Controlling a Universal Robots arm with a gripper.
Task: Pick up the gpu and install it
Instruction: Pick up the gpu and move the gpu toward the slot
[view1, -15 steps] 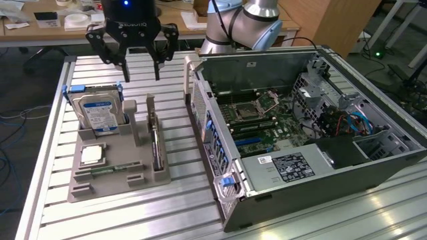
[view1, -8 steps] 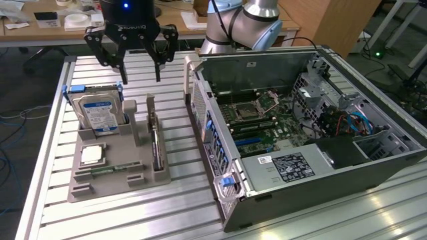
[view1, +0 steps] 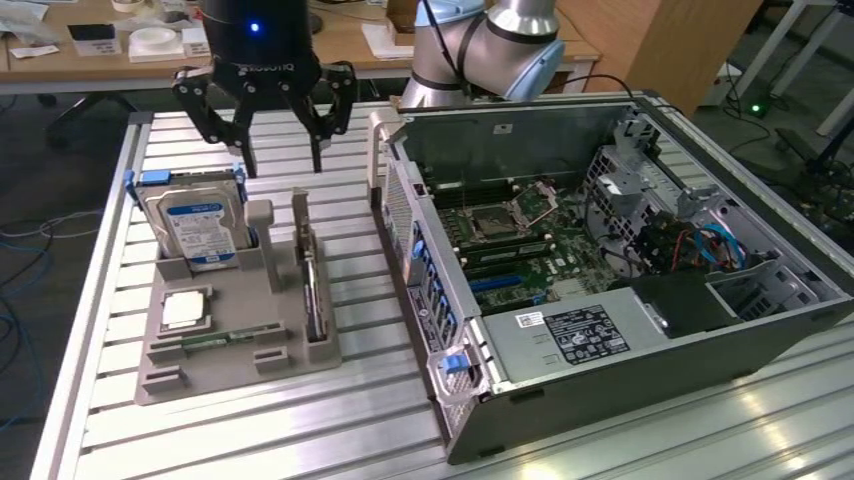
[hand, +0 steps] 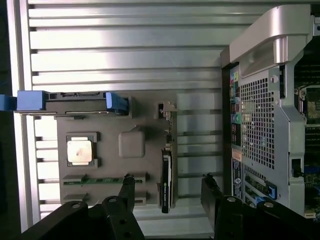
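Holds the gripper (view1: 283, 165) wide and empty above the gpu (hand: 166, 182), slotted on edge along the edge of the gray holder (view1: 200, 375) nearest the computer case (view1: 601, 410), for a straddling grasp from above.

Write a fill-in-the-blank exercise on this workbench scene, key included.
1. The end effector hangs above the grey holder with its jaws ___.
2. The gpu stands on its ___ in that holder.
3. The hard drive carries ___ plastic rails.
4. The computer case lies to the exterior view's ___ of the holder.
Missing words: open; edge; blue; right.
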